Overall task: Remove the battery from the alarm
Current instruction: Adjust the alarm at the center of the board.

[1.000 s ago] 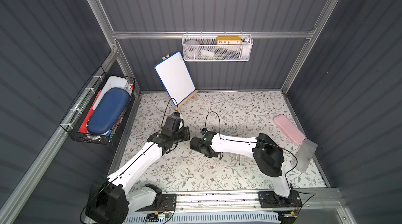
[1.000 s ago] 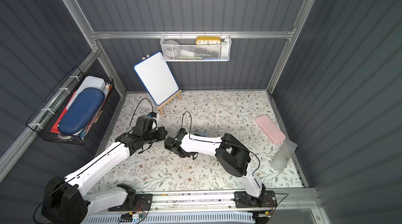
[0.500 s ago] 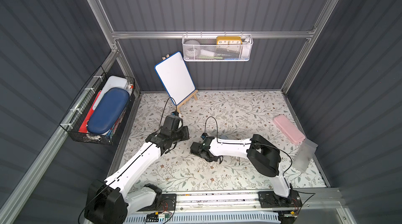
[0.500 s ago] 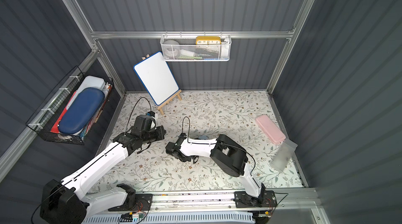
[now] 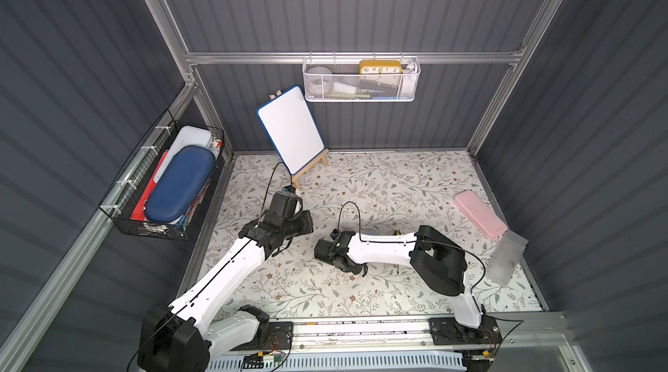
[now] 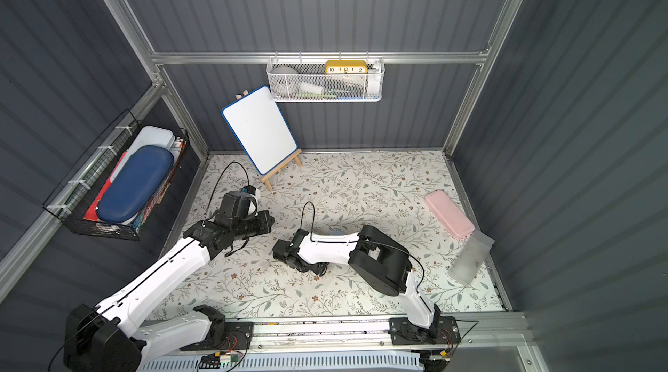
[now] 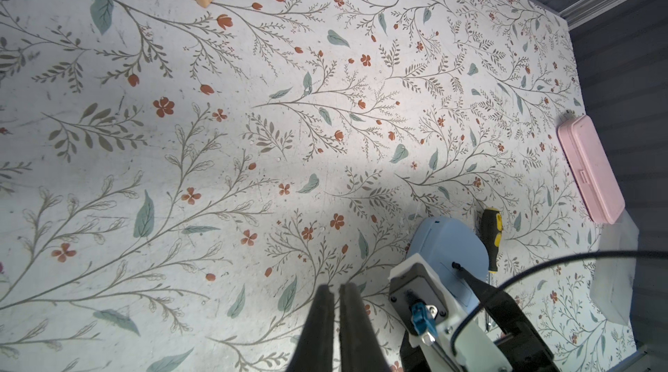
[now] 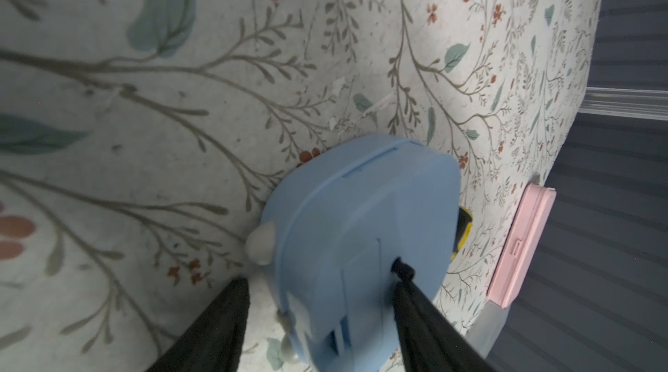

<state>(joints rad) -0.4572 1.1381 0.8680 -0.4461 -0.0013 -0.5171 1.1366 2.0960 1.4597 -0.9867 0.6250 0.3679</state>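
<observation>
The alarm [image 8: 361, 215] is a light-blue rounded clock resting on the floral mat, with its plain back and a white knob showing. It sits between the fingers of my right gripper [image 8: 318, 290], which is open. One finger [image 8: 419, 308] touches the alarm's back and the other stands apart from it. In the left wrist view the alarm [image 7: 448, 243] lies partly behind the right wrist. My left gripper [image 7: 338, 289] hovers over bare mat to the alarm's left, shut with only a slit and holding nothing. The battery is hidden. In both top views the right arm covers the alarm.
A black-and-yellow screwdriver [image 7: 491, 233] lies just beyond the alarm. A pink case [image 5: 479, 218] and a clear container [image 5: 506, 260] sit at the right edge. A whiteboard on an easel [image 5: 291, 131] stands at the back left. Wall baskets hang above.
The right gripper's jaws have widened around the alarm, and the right arm has shifted slightly toward the front. The left arm has barely moved.
</observation>
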